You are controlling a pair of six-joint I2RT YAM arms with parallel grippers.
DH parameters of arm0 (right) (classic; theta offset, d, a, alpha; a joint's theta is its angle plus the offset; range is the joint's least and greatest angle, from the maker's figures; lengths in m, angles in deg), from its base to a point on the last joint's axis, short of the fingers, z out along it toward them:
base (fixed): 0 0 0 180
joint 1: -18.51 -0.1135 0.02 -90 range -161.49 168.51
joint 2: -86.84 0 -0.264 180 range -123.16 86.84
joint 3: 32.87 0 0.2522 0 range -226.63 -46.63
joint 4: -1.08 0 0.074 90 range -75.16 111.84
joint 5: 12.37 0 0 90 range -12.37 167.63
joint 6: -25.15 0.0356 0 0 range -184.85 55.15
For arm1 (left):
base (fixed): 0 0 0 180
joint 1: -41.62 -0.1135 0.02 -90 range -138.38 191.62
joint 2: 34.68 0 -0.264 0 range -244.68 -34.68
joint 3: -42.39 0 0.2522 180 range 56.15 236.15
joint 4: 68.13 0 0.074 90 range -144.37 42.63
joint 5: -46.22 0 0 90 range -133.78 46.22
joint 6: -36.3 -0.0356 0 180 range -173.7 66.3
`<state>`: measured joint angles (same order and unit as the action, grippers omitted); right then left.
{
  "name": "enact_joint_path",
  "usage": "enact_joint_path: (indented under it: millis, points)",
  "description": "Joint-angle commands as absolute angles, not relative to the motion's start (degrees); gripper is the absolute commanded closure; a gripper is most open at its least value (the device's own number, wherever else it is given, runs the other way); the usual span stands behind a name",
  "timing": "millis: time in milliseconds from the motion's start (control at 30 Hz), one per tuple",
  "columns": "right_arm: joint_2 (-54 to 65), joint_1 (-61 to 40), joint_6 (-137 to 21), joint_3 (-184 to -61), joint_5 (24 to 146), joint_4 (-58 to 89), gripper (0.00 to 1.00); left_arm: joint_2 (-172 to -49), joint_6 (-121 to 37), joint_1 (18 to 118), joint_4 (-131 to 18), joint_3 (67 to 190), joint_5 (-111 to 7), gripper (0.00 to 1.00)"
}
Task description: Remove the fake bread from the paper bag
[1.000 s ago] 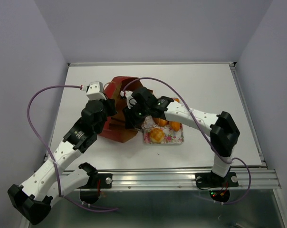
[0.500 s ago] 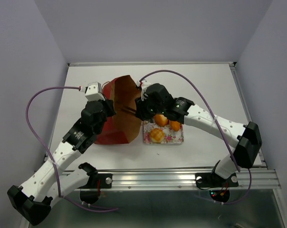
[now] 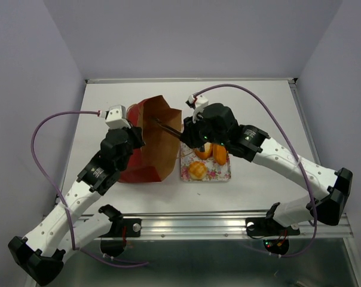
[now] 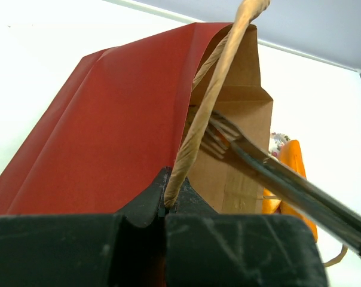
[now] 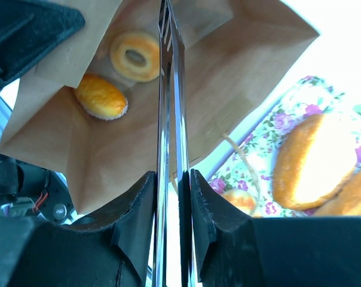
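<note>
Cord handle [image 4: 210, 89] is clenched in the left tool [image 4: 165, 209], propping the paper bag [image 3: 152, 146] open, left of the tabletop's [image 3: 258, 107] middle. Of the fake bread [image 5: 134, 57], a ring and a bun [image 5: 101, 95] lie deep inside on the kraft wall. The right tool [image 5: 168, 191] grasps what look like metal tongs [image 5: 170, 89], aimed into the mouth. Doing this well likely means a taut handle, tips closing round the bun, then a lift to the floral tray [image 5: 288, 122] beside the bag, toward the near edge.

Fixed overhead view plus two close wrist views of paper bag [image 3: 162, 149]
</note>
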<state>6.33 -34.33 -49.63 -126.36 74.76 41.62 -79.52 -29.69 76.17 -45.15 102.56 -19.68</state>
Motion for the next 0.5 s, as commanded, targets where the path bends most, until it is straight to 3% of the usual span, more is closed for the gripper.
enact_joint_path:
  millis: [0, 467]
  points:
    - [11.51, -33.61, -50.09, -126.00, 71.48, 40.68, 0.86, -78.10, -30.32, 76.34, -47.16, 101.85, -18.46, 1.00]
    - [3.18, -33.61, -53.07, -126.09, 88.61, 40.24, 0.75, -78.62, -48.68, 76.43, -47.25, 105.37, -34.02, 1.00]
